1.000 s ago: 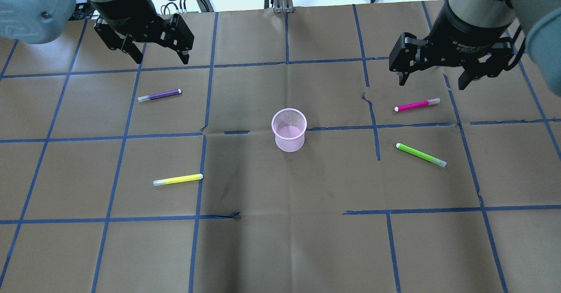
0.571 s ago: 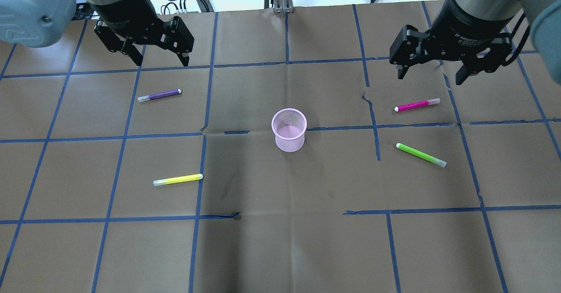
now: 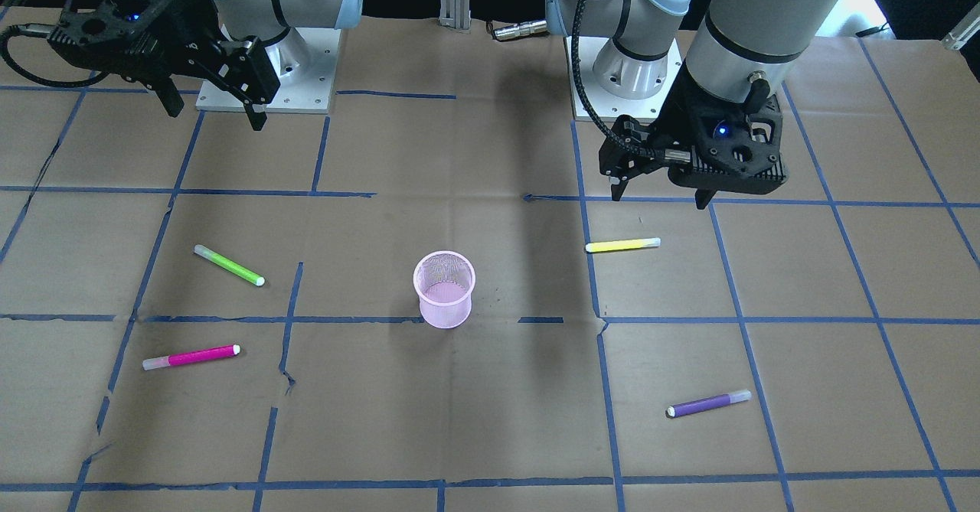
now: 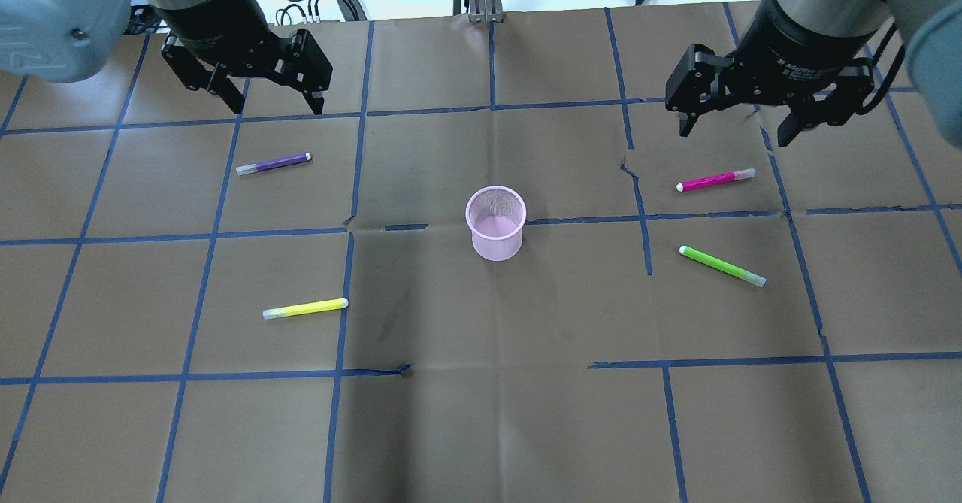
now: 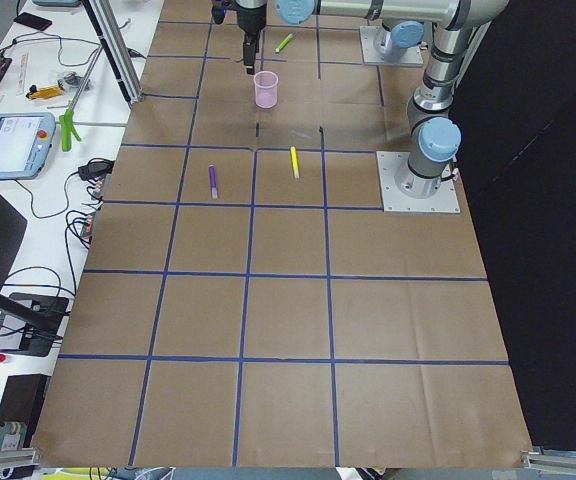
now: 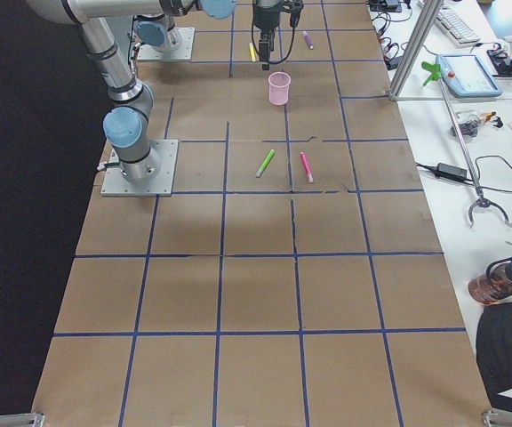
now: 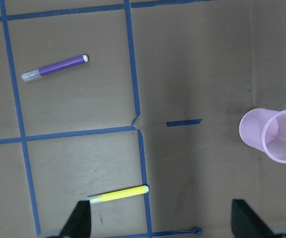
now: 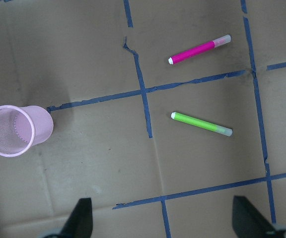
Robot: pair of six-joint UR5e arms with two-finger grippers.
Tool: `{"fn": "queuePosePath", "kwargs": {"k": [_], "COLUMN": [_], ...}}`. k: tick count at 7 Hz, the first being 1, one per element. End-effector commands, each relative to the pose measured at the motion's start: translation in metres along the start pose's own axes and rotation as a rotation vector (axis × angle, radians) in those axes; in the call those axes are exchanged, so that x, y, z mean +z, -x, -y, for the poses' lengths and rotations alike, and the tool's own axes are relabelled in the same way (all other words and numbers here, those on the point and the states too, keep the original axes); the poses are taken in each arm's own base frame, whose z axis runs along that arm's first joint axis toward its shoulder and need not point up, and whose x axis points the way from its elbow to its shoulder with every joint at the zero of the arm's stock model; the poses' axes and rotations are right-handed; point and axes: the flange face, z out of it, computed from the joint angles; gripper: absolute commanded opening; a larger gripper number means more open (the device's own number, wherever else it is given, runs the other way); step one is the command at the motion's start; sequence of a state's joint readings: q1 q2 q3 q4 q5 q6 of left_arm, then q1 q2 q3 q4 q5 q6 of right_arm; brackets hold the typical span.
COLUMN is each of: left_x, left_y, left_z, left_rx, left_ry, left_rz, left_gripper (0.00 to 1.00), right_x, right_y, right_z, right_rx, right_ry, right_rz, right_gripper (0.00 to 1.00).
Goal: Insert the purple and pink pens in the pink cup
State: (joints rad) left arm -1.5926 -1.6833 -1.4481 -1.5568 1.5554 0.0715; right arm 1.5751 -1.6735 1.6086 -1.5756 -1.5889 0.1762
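Note:
The pink mesh cup [image 4: 495, 223] stands upright mid-table; it also shows in the front view [image 3: 444, 289] and both wrist views [image 7: 274, 136] [image 8: 15, 130]. The purple pen [image 4: 273, 163] lies flat left of it [image 3: 708, 403] [image 7: 55, 67]. The pink pen [image 4: 715, 180] lies flat to the right [image 3: 191, 357] [image 8: 200, 49]. My left gripper [image 4: 274, 102] hangs open and empty above the table, behind the purple pen. My right gripper [image 4: 730, 131] hangs open and empty, above and behind the pink pen.
A yellow pen [image 4: 305, 308] lies front left of the cup and a green pen [image 4: 721, 265] lies front right, near the pink pen. The brown paper table cover [image 4: 481, 413] has blue tape grid lines. Cables and a metal post stand at the far edge.
My right gripper has stayed almost still over the pink pen. The left gripper has barely moved. Pens and cup have not moved.

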Motion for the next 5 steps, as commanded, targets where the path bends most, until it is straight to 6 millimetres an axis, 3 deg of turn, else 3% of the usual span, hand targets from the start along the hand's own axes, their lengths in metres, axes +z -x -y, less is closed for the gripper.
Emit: {"fn": "queuePosePath", "kwargs": {"k": [1,3,4,5], "left_x": [0.006,0.015,0.016,0.026], "left_y": [0.0,0.002,0.003,0.008], "left_z": [0.005,0.005,0.006,0.015], "left_rx": [0.015,0.17,0.283,0.412], "left_ry": [0.015,0.046,0.05,0.065], "left_rz": [-0.003,0.03,0.03,0.057], "left_gripper": [0.99,0.98,0.98,0.98], "right_x": [0.001,0.011,0.018,0.026], "right_y": [-0.004,-0.009,-0.008,-0.02], "right_z": [0.013,0.065,0.092,0.117], "right_rx": [-0.063,-0.06,-0.221,-0.356], "right_ry": [-0.022,-0.011,-0.003,-0.004], "right_rz": [-0.022,-0.031,-0.043,-0.086], "right_gripper": [1.0,1.0,1.0,1.0]}}
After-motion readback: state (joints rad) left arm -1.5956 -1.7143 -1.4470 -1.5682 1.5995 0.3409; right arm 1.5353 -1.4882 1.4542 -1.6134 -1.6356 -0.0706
